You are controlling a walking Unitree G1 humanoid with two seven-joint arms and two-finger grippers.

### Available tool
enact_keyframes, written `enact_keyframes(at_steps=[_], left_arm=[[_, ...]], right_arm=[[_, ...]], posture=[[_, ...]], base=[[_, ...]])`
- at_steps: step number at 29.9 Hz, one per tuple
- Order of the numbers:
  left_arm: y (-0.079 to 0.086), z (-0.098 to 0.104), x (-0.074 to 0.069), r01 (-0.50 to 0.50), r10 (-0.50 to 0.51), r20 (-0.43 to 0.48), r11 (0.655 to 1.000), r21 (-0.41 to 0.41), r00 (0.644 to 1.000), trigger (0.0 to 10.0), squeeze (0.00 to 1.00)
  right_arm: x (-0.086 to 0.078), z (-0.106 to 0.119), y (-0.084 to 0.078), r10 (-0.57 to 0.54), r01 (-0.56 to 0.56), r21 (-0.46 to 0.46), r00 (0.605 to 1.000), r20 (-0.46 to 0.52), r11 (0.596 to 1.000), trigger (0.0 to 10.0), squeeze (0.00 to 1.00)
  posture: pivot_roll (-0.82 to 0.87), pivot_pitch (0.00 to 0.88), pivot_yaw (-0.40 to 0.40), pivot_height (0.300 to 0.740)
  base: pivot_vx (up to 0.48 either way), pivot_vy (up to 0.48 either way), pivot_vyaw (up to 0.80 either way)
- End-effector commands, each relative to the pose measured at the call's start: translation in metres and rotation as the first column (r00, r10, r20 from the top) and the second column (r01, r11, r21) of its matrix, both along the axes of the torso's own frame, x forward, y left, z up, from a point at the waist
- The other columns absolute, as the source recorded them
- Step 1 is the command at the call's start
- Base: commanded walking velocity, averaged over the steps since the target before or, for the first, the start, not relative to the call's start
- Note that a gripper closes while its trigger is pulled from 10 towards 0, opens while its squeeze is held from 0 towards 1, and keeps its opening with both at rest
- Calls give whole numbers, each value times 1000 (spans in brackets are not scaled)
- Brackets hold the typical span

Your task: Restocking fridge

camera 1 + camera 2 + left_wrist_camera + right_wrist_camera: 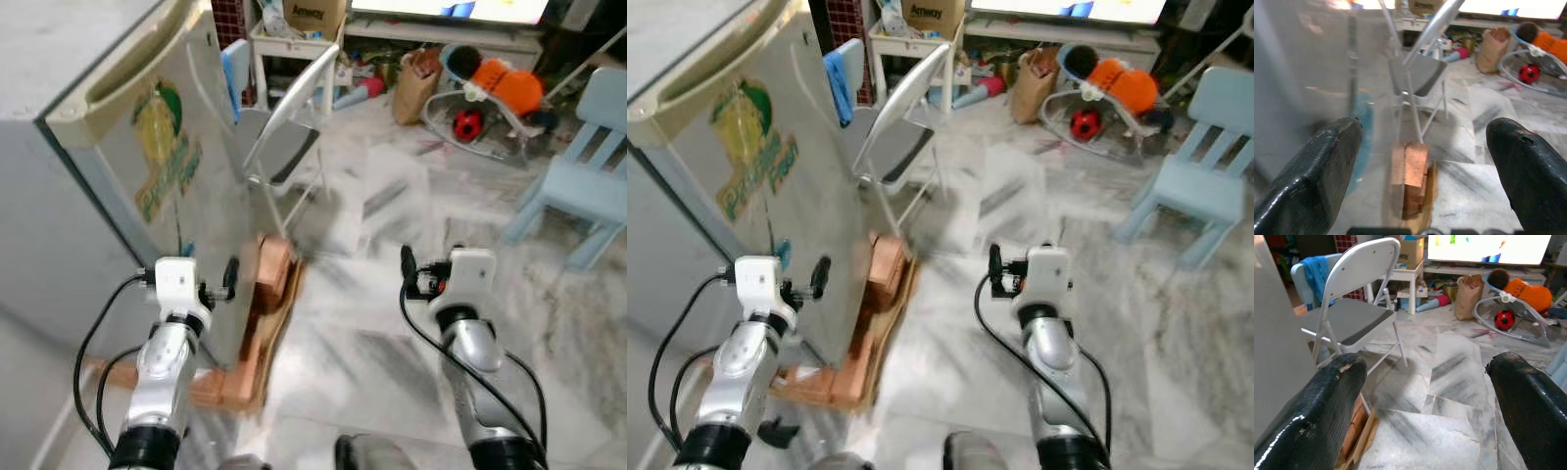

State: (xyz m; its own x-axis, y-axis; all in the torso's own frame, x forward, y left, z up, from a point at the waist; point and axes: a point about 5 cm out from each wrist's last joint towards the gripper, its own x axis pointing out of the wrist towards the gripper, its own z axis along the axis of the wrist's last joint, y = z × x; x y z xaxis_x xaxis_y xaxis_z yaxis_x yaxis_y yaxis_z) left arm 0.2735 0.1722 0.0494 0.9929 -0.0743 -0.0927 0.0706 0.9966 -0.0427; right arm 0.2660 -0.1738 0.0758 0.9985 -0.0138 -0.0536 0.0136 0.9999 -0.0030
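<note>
The robot is standing in front of a small pale-grey fridge (147, 157) with a lemon-and-leaf decal on its shut door, which is occupying the left side of the marble floor (392, 323) and resting on a low platform of orange-brown bricks and wooden boards (260, 328), probably to keep it off the damp floor. The left gripper (217, 284) is hovering just beside the lower part of the door, its two black fingers (1317, 171) spread wide with nothing between them; it is likely placed there to reach for the door's edge, since the door must be swung open before anything goes inside. The right gripper (419, 274) is hanging over the bare middle of the floor, its black fingers (1327, 416) equally wide apart and empty, apparently waiting in reserve. No food or drink for restocking is to be made out near the robot, so the task looks barely begun. A white folding metal chair (901, 117) is standing just beyond the fridge's far corner, close enough that it may be limiting how far the door can swing. A pale blue child's chair (583, 176) is sitting well apart at the floor's right edge.
</note>
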Motion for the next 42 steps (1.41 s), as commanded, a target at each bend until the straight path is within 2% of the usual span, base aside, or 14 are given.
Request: enact_keyframes(at_steps=[1, 7, 10, 11, 18, 22, 28, 38, 39, 40, 41, 42], left_arm=[[7, -1, -5, -31, 31, 0, 999, 18, 1000, 10000, 0], [18, -6, -15, -93, 95, -25, 994, 62, 995, 10000, 0], [23, -8, -17, -126, 128, -40, 991, 54, 991, 10000, 0], [29, -8, -16, -159, 163, -36, 983, 96, 986, 10000, 0], [41, -5, -6, -219, 224, -36, 970, 101, 974, 10000, 0], [34, -2, 4, -169, 171, -38, 985, 45, 985, 10000, 0], [21, 4, 20, -92, 92, -16, 995, 47, 996, 10000, 0], [26, 12, 40, -107, 108, -13, 992, 64, 994, 10000, 0], [23, 15, 43, -95, 95, -2, 994, 59, 995, 10000, 0], [13, 20, 48, -52, 51, 15, 998, 40, 999, 10000, 0], [13, 20, 48, -52, 51, 15, 998, 40, 999, 10000, 0], [3, 25, 52, -9, 8, 32, 999, 34, 999, 10000, 0]], right_arm=[[-1, 1, 0, 5, -5, -9, 1000, -1, 1000, 10000, 0], [-4, -3, 0, 17, -18, -14, 999, -32, 1000, 10000, 0], [-5, -7, 2, 35, -35, -13, 998, -57, 999, 10000, 0], [-6, -9, 4, 51, -52, -10, 996, -75, 999, 10000, 0], [-14, -21, 12, 139, -142, -8, 977, -159, 990, 10000, 0], [-20, -25, 8, 145, -150, -14, 971, -188, 989, 10000, 0], [-26, -29, 3, 143, -154, -32, 963, -227, 988, 10000, 0], [-40, -34, 0, 156, -174, -46, 950, -270, 984, 10000, 0], [-44, -35, -3, 149, -170, -51, 948, -283, 984, 10000, 0], [-52, -38, -7, 140, -166, -64, 943, -302, 984, 10000, 0], [-52, -38, -7, 140, -166, -64, 943, -302, 984, 10000, 0], [-58, -41, -10, 133, -163, -69, 939, -316, 984, 10000, 0]], posture=[[-60, 41, 37, 740], [-59, 47, 38, 740], [-57, 51, 35, 740], [-57, 51, 35, 740], [-64, 59, 31, 740], [-67, 60, 29, 740], [-85, 65, 35, 740], [-95, 67, 37, 740], [-95, 68, 38, 740], [-92, 68, 37, 740], [-92, 68, 37, 740], [-91, 69, 35, 740]], base=[[0, 0, 0], [0, 0, 0], [0, 0, 0], [0, 0, 0], [0, 0, 0], [0, 0, 0], [0, 0, 0], [0, 0, 0], [0, 0, 0], [0, 0, 0], [0, 0, 0], [0, 0, 0]])
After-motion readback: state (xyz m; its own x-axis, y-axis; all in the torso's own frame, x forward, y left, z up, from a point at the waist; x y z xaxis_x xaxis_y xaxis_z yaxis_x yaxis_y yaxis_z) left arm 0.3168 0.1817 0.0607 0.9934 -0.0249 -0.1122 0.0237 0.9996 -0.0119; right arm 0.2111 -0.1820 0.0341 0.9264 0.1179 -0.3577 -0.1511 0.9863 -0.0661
